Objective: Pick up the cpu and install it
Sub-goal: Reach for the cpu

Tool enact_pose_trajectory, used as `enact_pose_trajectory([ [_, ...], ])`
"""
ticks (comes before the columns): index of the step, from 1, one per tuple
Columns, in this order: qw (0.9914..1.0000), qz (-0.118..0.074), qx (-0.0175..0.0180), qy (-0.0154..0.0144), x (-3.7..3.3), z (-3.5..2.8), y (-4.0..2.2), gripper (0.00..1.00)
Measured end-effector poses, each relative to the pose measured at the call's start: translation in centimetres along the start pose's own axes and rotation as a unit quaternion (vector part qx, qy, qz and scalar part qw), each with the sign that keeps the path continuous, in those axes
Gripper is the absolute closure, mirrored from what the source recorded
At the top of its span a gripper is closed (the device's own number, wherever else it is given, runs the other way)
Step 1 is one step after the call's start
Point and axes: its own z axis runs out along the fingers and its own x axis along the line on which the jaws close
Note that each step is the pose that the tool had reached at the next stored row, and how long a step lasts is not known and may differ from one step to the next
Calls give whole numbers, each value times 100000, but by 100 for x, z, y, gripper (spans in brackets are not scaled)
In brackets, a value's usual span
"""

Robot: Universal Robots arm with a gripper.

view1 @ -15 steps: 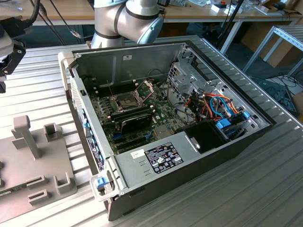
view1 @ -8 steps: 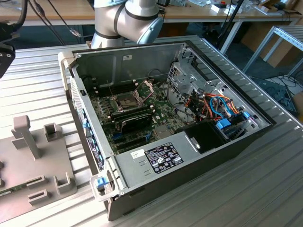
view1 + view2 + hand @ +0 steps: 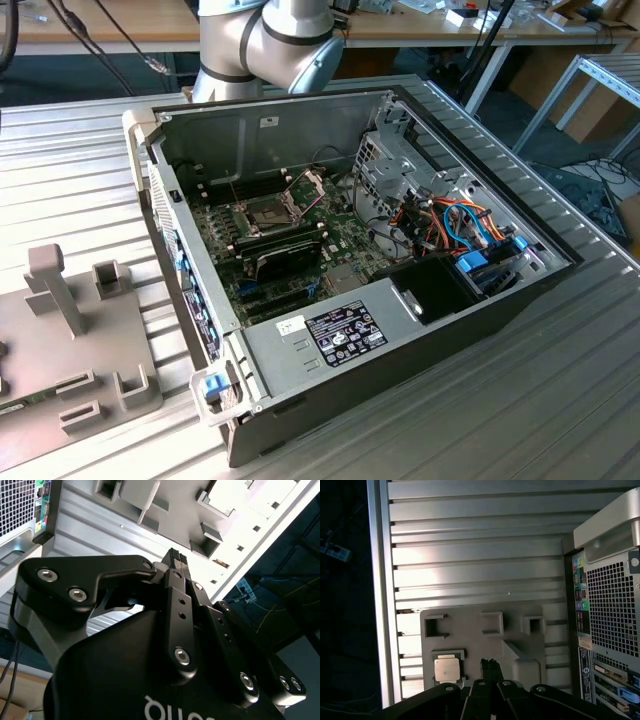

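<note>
Logging the pincer (image 3: pixel 490 666) pressed together, empty, we place the cpu (image 3: pixel 446 669) near it at 9 o'clock, the computer case (image 3: pixel 610 605) at 3.

An open computer case (image 3: pixel 300 110) fills the middle of the exterior view on a ribbed aluminium desk (image 3: pixel 520 400). Inside, a green motherboard (image 3: pixel 345 240) sits centre-left, a labelled power supply (image 3: pixel 330 335) lies lower down, and blue and orange cables (image 3: pixel 470 225) run at the right. A grey fixture plate (image 3: pixel 90 340) rests at the lower left.
</note>
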Motion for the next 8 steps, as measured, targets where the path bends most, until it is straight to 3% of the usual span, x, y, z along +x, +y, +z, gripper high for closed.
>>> enact_pose_trajectory([
  [8, 100000, -15, 0, 10, 191, 71, -32, 89],
])
